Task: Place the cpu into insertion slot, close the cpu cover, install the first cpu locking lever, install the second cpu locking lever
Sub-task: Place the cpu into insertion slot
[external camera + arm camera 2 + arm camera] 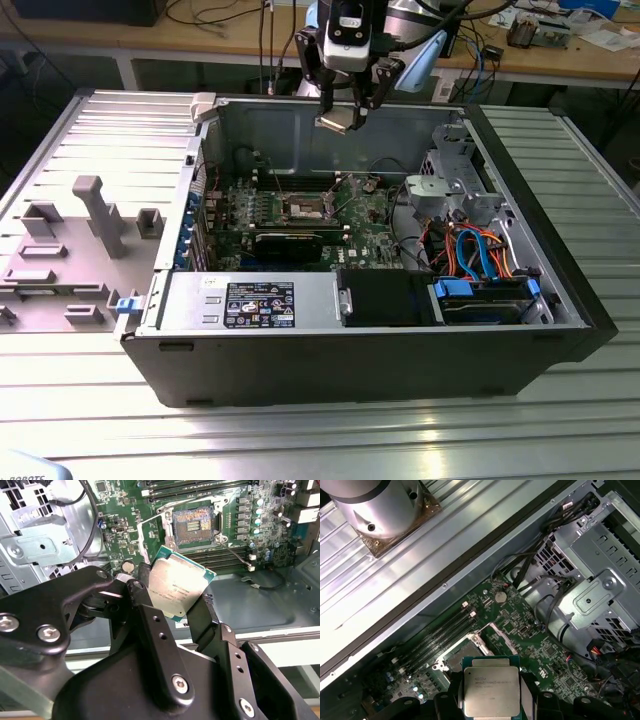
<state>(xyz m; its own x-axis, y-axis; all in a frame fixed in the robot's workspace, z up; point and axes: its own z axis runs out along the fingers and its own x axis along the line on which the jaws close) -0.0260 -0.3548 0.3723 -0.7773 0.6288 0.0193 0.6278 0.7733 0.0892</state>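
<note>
Clearly the black gripper (344, 112), upper centre of the exterior view, is clamped on the cpu (336, 123) by two opposite edges, above the open computer case (350, 370). In the second wrist view the chip's dull brushed-metal lid carries faint print, too small to read. The insertion slot (192, 525), a square of fine contacts in a silvery rim, lies uncovered on the green motherboard (125, 540), well apart from the chip. A black label (260, 304) bears tiny white print.
</note>
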